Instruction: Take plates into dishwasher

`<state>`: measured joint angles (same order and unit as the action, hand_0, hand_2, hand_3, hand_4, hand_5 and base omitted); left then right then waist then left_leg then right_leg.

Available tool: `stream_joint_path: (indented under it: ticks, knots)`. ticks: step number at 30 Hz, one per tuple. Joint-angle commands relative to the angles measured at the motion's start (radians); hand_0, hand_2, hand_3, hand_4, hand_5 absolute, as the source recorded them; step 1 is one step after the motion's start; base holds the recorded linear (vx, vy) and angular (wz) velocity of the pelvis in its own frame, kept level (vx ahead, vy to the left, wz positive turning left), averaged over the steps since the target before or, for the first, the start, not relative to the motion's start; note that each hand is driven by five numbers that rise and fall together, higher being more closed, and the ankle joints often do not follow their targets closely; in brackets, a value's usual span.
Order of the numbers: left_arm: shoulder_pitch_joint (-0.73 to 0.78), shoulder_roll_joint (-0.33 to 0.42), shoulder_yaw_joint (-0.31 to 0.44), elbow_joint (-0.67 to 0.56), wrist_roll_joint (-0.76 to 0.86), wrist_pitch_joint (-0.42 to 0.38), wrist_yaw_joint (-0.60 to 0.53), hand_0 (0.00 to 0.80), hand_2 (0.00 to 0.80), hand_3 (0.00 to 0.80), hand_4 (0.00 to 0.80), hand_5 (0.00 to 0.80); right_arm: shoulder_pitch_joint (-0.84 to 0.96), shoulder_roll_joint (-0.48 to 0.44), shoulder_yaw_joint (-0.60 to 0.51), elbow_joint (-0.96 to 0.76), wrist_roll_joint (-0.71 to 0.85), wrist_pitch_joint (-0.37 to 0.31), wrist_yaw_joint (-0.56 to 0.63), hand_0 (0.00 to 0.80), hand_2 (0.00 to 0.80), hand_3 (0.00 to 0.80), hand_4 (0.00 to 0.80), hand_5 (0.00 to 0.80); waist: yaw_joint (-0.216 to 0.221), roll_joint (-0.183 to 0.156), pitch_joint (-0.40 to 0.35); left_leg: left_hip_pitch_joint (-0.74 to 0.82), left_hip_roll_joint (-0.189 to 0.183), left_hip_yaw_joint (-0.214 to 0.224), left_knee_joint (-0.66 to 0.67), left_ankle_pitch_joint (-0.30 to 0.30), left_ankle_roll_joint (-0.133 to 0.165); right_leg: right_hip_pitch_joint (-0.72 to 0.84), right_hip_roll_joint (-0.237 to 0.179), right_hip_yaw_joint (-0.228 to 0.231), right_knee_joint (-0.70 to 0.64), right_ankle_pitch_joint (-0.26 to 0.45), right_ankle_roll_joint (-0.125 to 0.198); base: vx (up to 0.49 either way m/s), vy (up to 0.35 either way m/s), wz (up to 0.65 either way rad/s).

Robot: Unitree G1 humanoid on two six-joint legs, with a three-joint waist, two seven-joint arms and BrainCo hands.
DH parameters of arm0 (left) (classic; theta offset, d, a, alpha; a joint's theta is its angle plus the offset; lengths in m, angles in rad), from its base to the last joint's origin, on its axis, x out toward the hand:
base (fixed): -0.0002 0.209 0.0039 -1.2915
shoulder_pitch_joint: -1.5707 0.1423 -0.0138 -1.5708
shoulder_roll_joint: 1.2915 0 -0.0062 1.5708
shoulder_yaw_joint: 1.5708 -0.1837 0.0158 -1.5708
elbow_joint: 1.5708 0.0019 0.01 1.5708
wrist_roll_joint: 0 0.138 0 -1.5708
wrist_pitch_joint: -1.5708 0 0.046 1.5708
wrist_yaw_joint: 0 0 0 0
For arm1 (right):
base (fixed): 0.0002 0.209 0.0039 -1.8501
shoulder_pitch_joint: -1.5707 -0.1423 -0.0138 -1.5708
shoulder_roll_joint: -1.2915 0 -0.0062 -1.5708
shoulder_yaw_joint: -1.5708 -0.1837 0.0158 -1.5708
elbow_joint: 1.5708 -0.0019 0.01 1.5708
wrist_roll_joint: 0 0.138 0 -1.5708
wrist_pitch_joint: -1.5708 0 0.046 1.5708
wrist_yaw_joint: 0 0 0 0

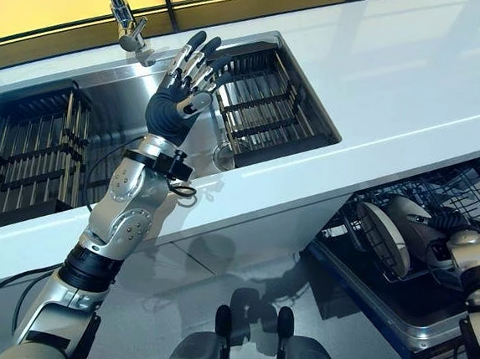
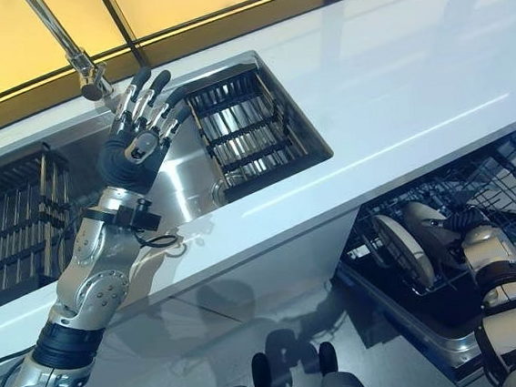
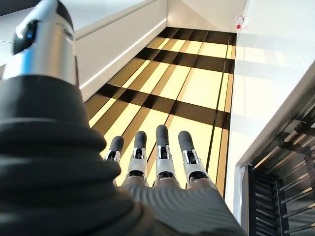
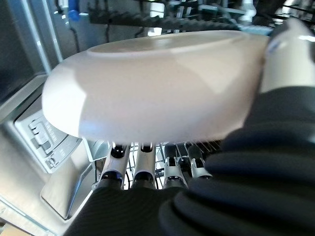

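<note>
My right robot hand [image 1: 437, 234] is down in the dishwasher rack [image 1: 474, 192], fingers and thumb open beside a white plate [image 1: 384, 236] standing on edge. My left robot hand [image 1: 186, 78] hangs spread and empty above the sink [image 1: 119, 114].

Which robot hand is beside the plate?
The right hand, down in the dishwasher rack, is open beside the white plate. The left hand is raised, open and empty.
</note>
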<state>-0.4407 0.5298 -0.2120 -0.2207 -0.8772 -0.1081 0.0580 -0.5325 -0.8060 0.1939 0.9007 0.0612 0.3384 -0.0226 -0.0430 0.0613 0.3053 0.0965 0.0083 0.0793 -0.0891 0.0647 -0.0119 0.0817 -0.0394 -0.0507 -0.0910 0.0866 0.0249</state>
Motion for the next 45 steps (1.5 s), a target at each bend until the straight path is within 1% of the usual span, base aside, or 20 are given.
stream_joint_path:
  ticks: [1, 2, 3, 6, 9, 12, 16, 19, 20, 22, 24, 27, 28, 30, 31, 34, 36, 39, 44, 45]
  knots:
    - [0.005, -0.017, 0.015, 0.003, 0.015, -0.054, -0.018, 0.0, 0.0, 0.0, 0.0, 0.0, 0.01, -0.081, -0.003, -0.077, 0.099, -0.019, -0.039, 0.0, 0.0, 0.0, 0.0, 0.0, -0.013, -0.042, -0.092, 0.043, -0.021, 0.015, 0.002, -0.113, 0.039, 0.023, 0.02, 0.012, 0.004, -0.048, 0.007, 0.043, 0.055, -0.05]
    - [0.011, -0.02, 0.018, 0.007, 0.016, -0.056, -0.021, 0.0, 0.0, 0.0, 0.0, 0.0, 0.022, -0.08, -0.02, -0.121, 0.132, -0.008, -0.042, 0.0, 0.0, 0.0, 0.0, 0.0, -0.016, -0.046, -0.097, 0.045, -0.021, 0.015, 0.002, -0.113, 0.039, 0.025, 0.022, 0.013, 0.004, -0.049, 0.007, 0.041, 0.06, -0.02]
    - [0.015, -0.026, 0.022, 0.01, 0.019, -0.058, -0.023, 0.0, 0.0, 0.0, 0.0, 0.0, 0.034, -0.076, -0.039, -0.151, 0.168, -0.02, -0.048, 0.0, 0.0, 0.0, 0.0, 0.0, -0.019, -0.05, -0.101, 0.047, -0.021, 0.015, 0.002, -0.115, 0.039, 0.026, 0.023, 0.013, 0.004, -0.05, 0.006, 0.036, 0.06, -0.01]
    - [0.026, -0.043, 0.029, 0.017, 0.029, -0.056, -0.025, 0.0, 0.0, 0.0, 0.0, 0.0, 0.078, -0.055, -0.1, -0.225, 0.299, -0.079, -0.049, 0.0, 0.0, 0.0, 0.0, 0.0, -0.027, -0.061, -0.117, 0.054, -0.02, 0.016, 0.002, -0.119, 0.042, 0.032, 0.026, 0.016, 0.004, -0.054, 0.005, 0.042, 0.062, -0.04]
    - [0.035, -0.055, 0.043, 0.027, 0.033, -0.054, -0.031, 0.0, 0.0, 0.0, 0.0, 0.0, 0.115, -0.039, -0.155, -0.268, 0.359, -0.139, -0.035, 0.0, 0.0, 0.0, 0.0, 0.0, -0.032, -0.071, -0.133, 0.059, -0.018, 0.02, 0.002, -0.123, 0.043, 0.037, 0.028, 0.02, 0.004, -0.058, 0.006, 0.035, 0.05, -0.04]
    - [0.041, -0.059, 0.051, 0.03, 0.039, -0.052, -0.032, 0.0, 0.0, 0.0, 0.0, 0.0, 0.141, -0.03, -0.197, -0.307, 0.379, -0.172, -0.031, 0.0, 0.0, 0.0, 0.0, 0.0, -0.036, -0.079, -0.146, 0.064, -0.017, 0.023, 0.002, -0.127, 0.045, 0.041, 0.031, 0.025, 0.004, -0.062, 0.006, 0.027, 0.042, -0.03]
    - [0.044, -0.059, 0.058, 0.038, 0.042, -0.059, -0.028, 0.0, 0.0, 0.0, 0.0, 0.0, 0.171, -0.03, -0.232, -0.346, 0.361, -0.174, -0.032, 0.0, 0.0, 0.0, 0.0, 0.0, -0.042, -0.089, -0.159, 0.068, -0.015, 0.028, 0.002, -0.129, 0.046, 0.045, 0.034, 0.031, 0.004, -0.064, 0.008, 0.014, 0.045, -0.06]
    - [0.045, -0.052, 0.064, 0.033, 0.035, -0.065, -0.022, 0.0, 0.0, 0.0, 0.0, 0.0, 0.182, -0.04, -0.253, -0.37, 0.327, -0.151, -0.068, 0.0, 0.0, 0.0, 0.0, 0.0, -0.046, -0.095, -0.166, 0.073, -0.014, 0.033, 0.002, -0.131, 0.047, 0.048, 0.035, 0.035, 0.004, -0.065, 0.009, 0.008, 0.042, -0.11]
    - [0.047, -0.05, 0.066, 0.035, 0.035, -0.068, -0.023, 0.0, 0.0, 0.0, 0.0, 0.0, 0.184, -0.043, -0.257, -0.376, 0.311, -0.14, -0.087, 0.0, 0.0, 0.0, 0.0, 0.0, -0.047, -0.096, -0.168, 0.074, -0.014, 0.035, 0.002, -0.132, 0.048, 0.049, 0.035, 0.035, 0.004, -0.065, 0.009, 0.0, 0.043, -0.06]
    - [0.051, -0.051, 0.067, 0.028, 0.043, -0.071, -0.014, 0.0, 0.0, 0.0, 0.0, 0.0, 0.191, -0.049, -0.27, -0.383, 0.266, -0.113, -0.168, 0.0, 0.0, 0.0, 0.0, 0.0, -0.051, -0.097, -0.173, 0.076, -0.013, 0.041, 0.002, -0.133, 0.049, 0.049, 0.036, 0.04, 0.004, -0.065, 0.01, -0.002, 0.047, -0.02]
    - [0.058, -0.044, 0.07, 0.016, 0.043, -0.073, -0.004, 0.0, 0.0, 0.0, 0.0, 0.0, 0.216, -0.039, -0.303, -0.403, 0.262, -0.097, -0.258, 0.0, 0.0, 0.0, 0.0, 0.0, -0.056, -0.096, -0.175, 0.078, -0.012, 0.047, 0.002, -0.134, 0.051, 0.049, 0.038, 0.044, 0.004, -0.063, 0.012, -0.005, 0.047, -0.01]
    - [0.075, -0.047, 0.072, 0.01, 0.048, -0.092, -0.003, 0.0, 0.0, 0.0, 0.0, 0.0, 0.27, 0.009, -0.371, -0.419, 0.22, -0.098, -0.444, 0.0, 0.0, 0.0, 0.0, 0.0, -0.064, -0.089, -0.175, 0.082, -0.011, 0.056, 0.002, -0.138, 0.057, 0.048, 0.04, 0.052, 0.004, -0.061, 0.014, -0.012, 0.055, -0.02]
    - [0.081, -0.047, 0.072, 0.006, 0.049, -0.096, -0.003, 0.0, 0.0, 0.0, 0.0, 0.0, 0.287, 0.025, -0.386, -0.422, 0.203, -0.101, -0.487, 0.0, 0.0, 0.0, 0.0, 0.0, -0.065, -0.086, -0.175, 0.083, -0.011, 0.058, 0.002, -0.139, 0.059, 0.048, 0.04, 0.055, 0.004, -0.061, 0.015, 0.005, 0.061, -0.05]
    - [0.093, -0.052, 0.072, -0.005, 0.047, -0.101, -0.003, 0.0, 0.0, 0.0, 0.0, 0.0, 0.323, 0.063, -0.405, -0.422, 0.124, -0.077, -0.598, 0.0, 0.0, 0.0, 0.0, 0.0, -0.069, -0.075, -0.173, 0.089, -0.011, 0.06, 0.002, -0.147, 0.063, 0.052, 0.04, 0.059, 0.004, -0.065, 0.019, 0.006, 0.058, -0.1]
    - [0.096, -0.051, 0.072, -0.01, 0.043, -0.1, -0.003, 0.0, 0.0, 0.0, 0.0, 0.0, 0.333, 0.078, -0.404, -0.415, 0.104, -0.068, -0.631, 0.0, 0.0, 0.0, 0.0, 0.0, -0.07, -0.071, -0.173, 0.089, -0.011, 0.063, 0.002, -0.148, 0.065, 0.051, 0.04, 0.061, 0.004, -0.065, 0.019, -0.012, 0.044, -0.16]
    - [0.098, -0.055, 0.07, -0.021, 0.035, -0.092, -0.004, 0.0, 0.0, 0.0, 0.0, 0.0, 0.35, 0.111, -0.386, -0.361, 0.021, -0.028, -0.685, 0.0, 0.0, 0.0, 0.0, 0.0, -0.071, -0.06, -0.172, 0.092, -0.011, 0.07, 0.002, -0.149, 0.067, 0.05, 0.04, 0.067, 0.004, -0.063, 0.02, -0.009, 0.033, -0.11]
    - [0.103, -0.053, 0.071, -0.026, 0.029, -0.092, -0.011, 0.0, 0.0, 0.0, 0.0, 0.0, 0.362, 0.12, -0.367, -0.325, -0.008, -0.014, -0.719, 0.0, 0.0, 0.0, 0.0, 0.0, -0.074, -0.055, -0.171, 0.093, -0.009, 0.078, 0.002, -0.15, 0.067, 0.048, 0.04, 0.07, 0.004, -0.062, 0.022, -0.003, 0.009, -0.04]
    - [0.106, -0.056, 0.073, -0.026, 0.023, -0.083, -0.03, 0.0, 0.0, 0.0, 0.0, 0.0, 0.37, 0.126, -0.359, -0.246, 0.025, -0.02, -0.751, 0.0, 0.0, 0.0, 0.0, 0.0, -0.076, -0.048, -0.168, 0.092, -0.008, 0.086, 0.002, -0.151, 0.065, 0.044, 0.04, 0.072, 0.004, -0.06, 0.022, -0.009, -0.009, -0.08]
    - [0.105, -0.056, 0.061, -0.032, 0.007, -0.066, -0.049, 0.0, 0.0, 0.0, 0.0, 0.0, 0.358, 0.133, -0.34, -0.077, 0.083, -0.051, -0.784, 0.0, 0.0, 0.0, 0.0, 0.0, -0.07, -0.029, -0.16, 0.086, -0.007, 0.09, 0.002, -0.152, 0.061, 0.036, 0.037, 0.068, 0.004, -0.058, 0.022, -0.013, -0.027, -0.05]
    - [0.105, -0.053, 0.056, -0.033, 0.0, -0.061, -0.053, 0.0, 0.0, 0.0, 0.0, 0.0, 0.354, 0.133, -0.337, -0.034, 0.09, -0.045, -0.784, 0.0, 0.0, 0.0, 0.0, 0.0, -0.067, -0.024, -0.159, 0.085, -0.007, 0.09, 0.002, -0.151, 0.06, 0.035, 0.036, 0.066, 0.004, -0.057, 0.022, -0.006, -0.049, -0.02]
